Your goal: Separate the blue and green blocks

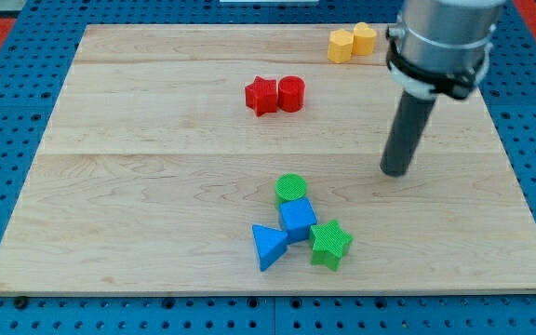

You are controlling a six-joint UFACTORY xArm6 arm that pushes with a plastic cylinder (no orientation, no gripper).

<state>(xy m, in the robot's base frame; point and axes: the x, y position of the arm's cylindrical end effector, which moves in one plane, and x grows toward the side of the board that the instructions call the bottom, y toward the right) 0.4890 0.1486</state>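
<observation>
blocks: two blue (298, 219), two green (291, 188), two red (290, 94), two yellow (341, 45).

My tip (395, 171) stands on bare wooden worktop (138, 186), with open boards all round it; toward the view's left and bottom of the tip, well apart, four blocks crowd together: a green round block (291, 188), a blue cube (298, 220) touching it below, a blue triangular block (268, 247) and a green star block (329, 244) flanking the cube; no gap shows between them; a red star block (261, 95) and red round block (290, 93) sit touching, far to the tip's left and above; two yellow blocks (352, 42) lie above the tip, beside the arm.
</observation>
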